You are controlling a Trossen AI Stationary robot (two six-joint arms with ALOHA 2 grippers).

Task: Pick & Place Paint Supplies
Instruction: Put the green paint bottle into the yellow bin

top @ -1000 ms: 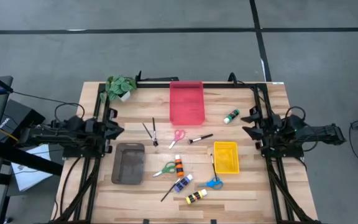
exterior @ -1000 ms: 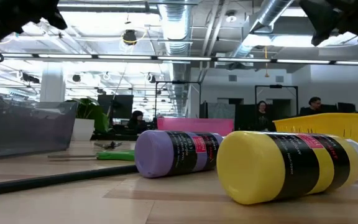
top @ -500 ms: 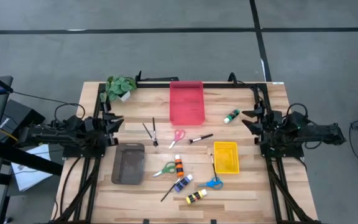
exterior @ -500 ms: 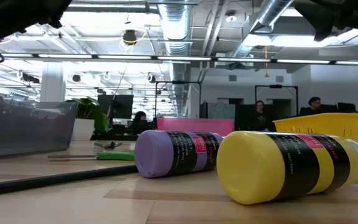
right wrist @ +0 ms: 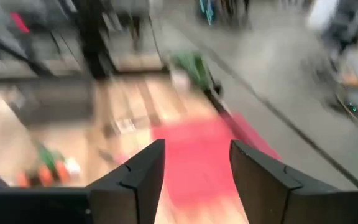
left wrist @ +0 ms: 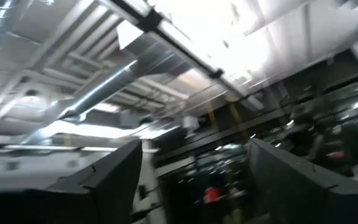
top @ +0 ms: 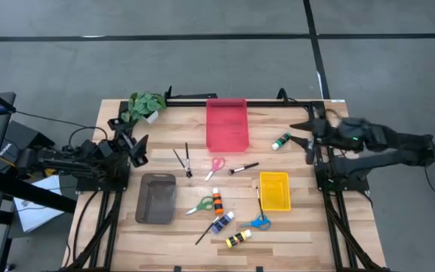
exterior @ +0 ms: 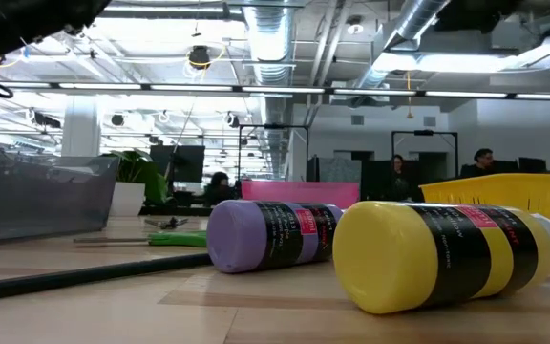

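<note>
We see the wooden table point(top: 300, 227) from above with the paint supplies scattered across its middle. The left pincer point(top: 136, 146) sits at the left edge of the table, just below the potted plant point(top: 146, 105), its two fingers spread and holding nothing — in its own wrist view the dark fingers point(left wrist: 114, 174) stand well apart against the ceiling. The right pincer point(top: 302, 134) reaches in from the right edge of the frame, near the green paint bottle point(top: 281, 140), which lies just right of the red tray point(top: 226, 123). Its fingers are parted with nothing between them; the right wrist view shows them open over the red tray, though that view is blurred.

The other supplies lie untouched. Two dark-handled brushes point(top: 183, 160) rest left of centre, the pink scissors point(top: 215, 167) below the red tray, and another brush point(top: 243, 168) just to their right. Lower down we find the green scissors point(top: 202, 205) beside the orange bottle point(top: 217, 201), then the blue bottle point(top: 222, 222), the blue scissors point(top: 257, 222) and the yellow bottle point(top: 238, 239) near the bottom centre. The yellow tray point(top: 274, 191) sits right of these and the grey tray point(top: 157, 199) to the left — both hold nothing we can make out.
</note>
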